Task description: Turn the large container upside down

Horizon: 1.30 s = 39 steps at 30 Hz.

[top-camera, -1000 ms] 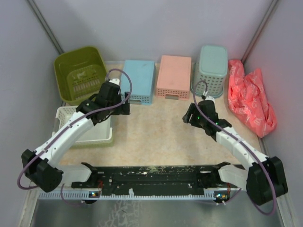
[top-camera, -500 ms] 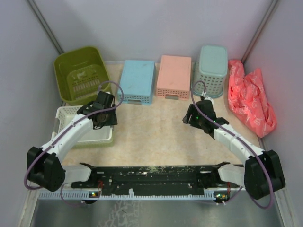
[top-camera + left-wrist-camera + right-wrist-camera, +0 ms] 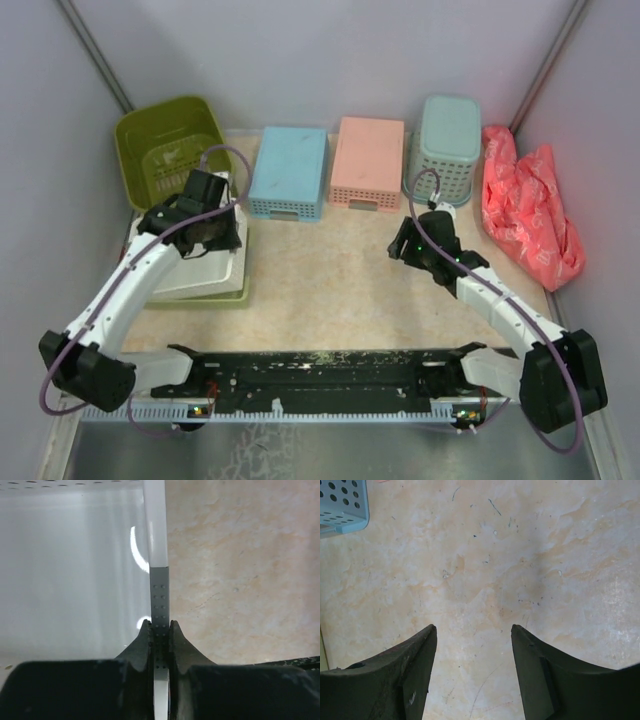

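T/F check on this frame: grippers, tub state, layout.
1. The left gripper is shut on the white tray. True: its jaws pinch the tray's thin wall.
2. The large container is already upside down. False: it stands with the opening up and its slotted bottom shows inside.
3. The right gripper is open over bare table. True.
4. The red bag lies at the left edge. False: it lies on the right, beside the teal basket.
5. The right gripper holds the large container. False: it holds nothing, and the container stands at the far left.
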Tool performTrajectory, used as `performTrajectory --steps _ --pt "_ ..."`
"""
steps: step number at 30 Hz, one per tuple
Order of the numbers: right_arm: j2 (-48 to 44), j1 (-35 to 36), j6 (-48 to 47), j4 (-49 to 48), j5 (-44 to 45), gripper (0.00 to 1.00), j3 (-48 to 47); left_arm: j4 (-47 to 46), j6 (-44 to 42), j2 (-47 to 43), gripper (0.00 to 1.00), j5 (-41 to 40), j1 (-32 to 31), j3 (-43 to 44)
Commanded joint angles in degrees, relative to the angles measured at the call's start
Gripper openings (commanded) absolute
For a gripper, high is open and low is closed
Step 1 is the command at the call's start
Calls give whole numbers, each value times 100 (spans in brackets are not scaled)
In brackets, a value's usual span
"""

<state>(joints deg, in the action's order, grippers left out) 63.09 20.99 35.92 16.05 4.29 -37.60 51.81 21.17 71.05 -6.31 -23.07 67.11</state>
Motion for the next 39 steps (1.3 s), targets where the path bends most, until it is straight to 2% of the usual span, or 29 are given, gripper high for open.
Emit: performTrajectory --steps 1,6,12,16,18,21,23,25,27,29,33,39 --pt "-177 45 -166 -86 279 61 -260 810 -460 -380 0 193 -10 1177" --pt "-191 45 -242 -111 209 61 -354 1430 -552 -408 0 429 -6 2338" --pt "-440 54 -680 439 808 60 -919 1090 -535 -477 0 2461 -5 3450" --pt "-759 48 -981 906 1518 62 -1508 231 -92 -436 0 3508 -10 3333" --pt "-905 45 -1118 1097 1895 63 -1852 -768 370 -498 0 4226 -21 2856" --pt "-1079 46 -1287 1428 2576 64 -2359 -2810 1538 -669 0 5036 -177 1727" --pt "-1182 39 -1364 1660 3100 65 -2705 -4383 2448 -720 0 5345 -418 939" --pt "-1319 36 -1395 1843 3640 66 -2972 -5481 3008 -588 0 5405 -775 445" --pt "-1561 36 -1328 1918 4215 66 -3101 -6284 3357 -347 0 5423 -1160 214" --pt "-1941 36 -1432 1688 4411 66 -3027 -7018 3710 -55 0 5572 -1400 52" --pt "-2636 36 -1629 1171 4459 67 -2795 -9417 5001 611 0 5777 -1683 -506" --pt "-2582 36 -1635 1505 4520 67 -3000 -12652 7109 2260 0 5729 -1903 -714"
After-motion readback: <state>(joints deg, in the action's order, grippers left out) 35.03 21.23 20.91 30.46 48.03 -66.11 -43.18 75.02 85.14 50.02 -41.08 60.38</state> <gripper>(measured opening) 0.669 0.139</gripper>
